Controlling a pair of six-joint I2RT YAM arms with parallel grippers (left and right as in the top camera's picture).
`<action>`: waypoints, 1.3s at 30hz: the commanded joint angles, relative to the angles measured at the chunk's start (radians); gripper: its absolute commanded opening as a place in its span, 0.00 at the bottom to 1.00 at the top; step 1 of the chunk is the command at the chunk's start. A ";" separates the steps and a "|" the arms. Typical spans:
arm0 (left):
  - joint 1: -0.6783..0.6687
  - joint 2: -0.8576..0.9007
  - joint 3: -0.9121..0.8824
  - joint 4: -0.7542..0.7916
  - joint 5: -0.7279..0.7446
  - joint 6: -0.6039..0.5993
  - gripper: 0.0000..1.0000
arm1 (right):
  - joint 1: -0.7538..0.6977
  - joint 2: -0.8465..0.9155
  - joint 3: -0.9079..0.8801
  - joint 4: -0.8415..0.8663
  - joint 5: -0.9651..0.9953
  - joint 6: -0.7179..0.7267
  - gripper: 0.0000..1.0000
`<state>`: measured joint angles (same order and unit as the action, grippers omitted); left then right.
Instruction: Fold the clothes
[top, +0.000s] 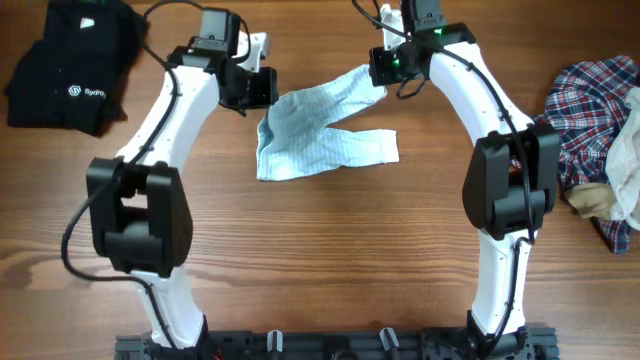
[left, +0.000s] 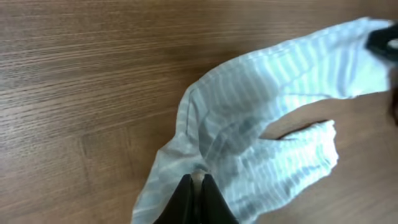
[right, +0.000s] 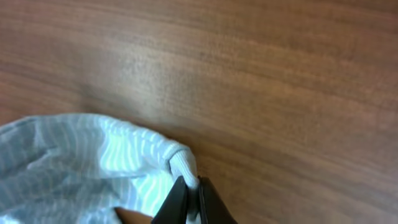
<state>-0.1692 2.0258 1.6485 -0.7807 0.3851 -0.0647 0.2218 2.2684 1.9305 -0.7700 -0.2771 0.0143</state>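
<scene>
Pale-blue finely striped soft garment (top: 312, 138) sits upper centre of overhead frame, on brown wooden table (top: 330, 260). Left gripper (left: 197, 182) clamped on its edge, right gripper (right: 193, 185) pinching a cuff.

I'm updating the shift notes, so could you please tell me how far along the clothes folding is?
Done, apparently: the black logo garment lies folded at the far left. In hand: the left gripper and right gripper each pinch an end of the pale-blue striped garment, spread out but unfolded. Left: that fold, plus the plaid shirt and beige piece heaped at the right.
</scene>
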 joint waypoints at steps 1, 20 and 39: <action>0.003 -0.060 0.001 -0.036 0.046 0.043 0.04 | 0.000 -0.029 -0.010 -0.028 -0.019 0.012 0.05; 0.003 -0.063 0.001 -0.250 0.211 0.401 0.04 | 0.000 -0.029 -0.010 -0.042 0.106 0.092 0.04; -0.070 -0.062 0.001 -0.443 0.179 0.618 0.04 | -0.001 -0.029 -0.010 -0.047 0.106 0.149 0.04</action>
<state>-0.2176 1.9930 1.6485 -1.2167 0.6064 0.5190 0.2218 2.2681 1.9305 -0.8158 -0.1890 0.1432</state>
